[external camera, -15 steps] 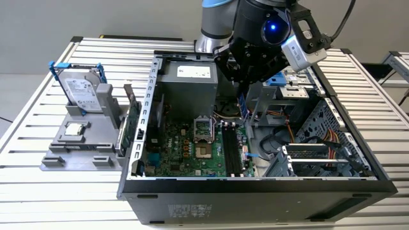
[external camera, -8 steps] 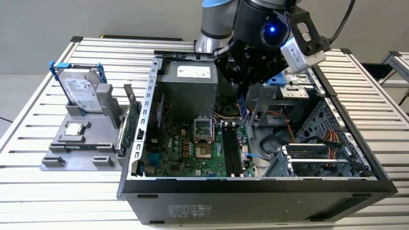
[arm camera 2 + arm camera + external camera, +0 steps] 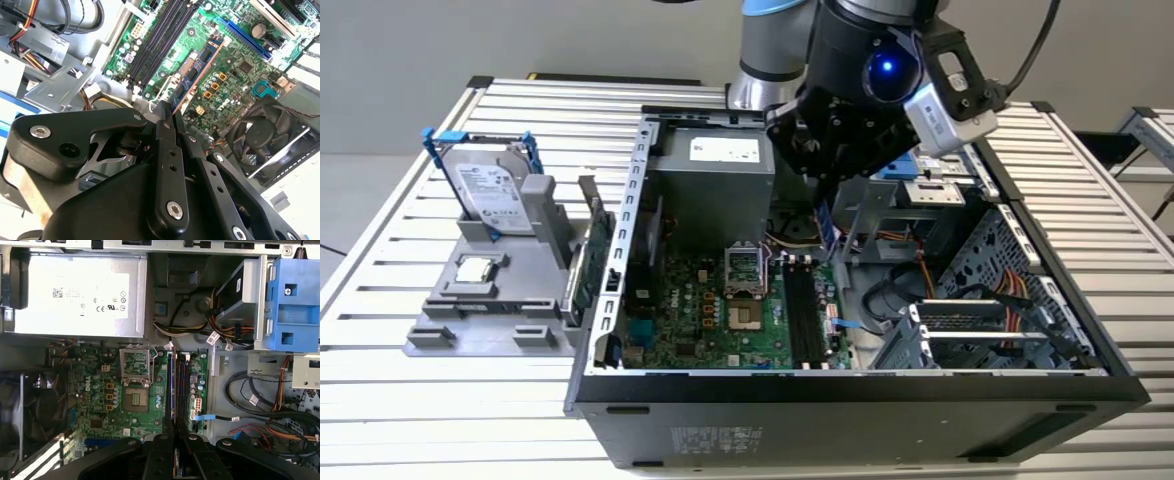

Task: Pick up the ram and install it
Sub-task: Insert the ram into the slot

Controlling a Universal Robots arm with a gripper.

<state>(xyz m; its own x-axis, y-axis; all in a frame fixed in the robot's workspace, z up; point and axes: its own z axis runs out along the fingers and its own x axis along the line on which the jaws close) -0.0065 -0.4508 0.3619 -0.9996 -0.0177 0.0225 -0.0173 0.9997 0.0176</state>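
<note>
Gripper (image 3: 170, 117) pinched shut on ram (image 3: 192, 75), stick held edge-down above motherboard (image 3: 100, 395) w/ long side running along black memory slots (image 3: 179, 385), apparently so it can seat, inside open computer case (image 3: 620, 300).

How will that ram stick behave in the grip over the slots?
The ram, a thin flat board held near its middle in the gripper, is probably stiff and light. Held only near its middle, it may pivot under sideways load. Its exposed chips look fragile.
</note>
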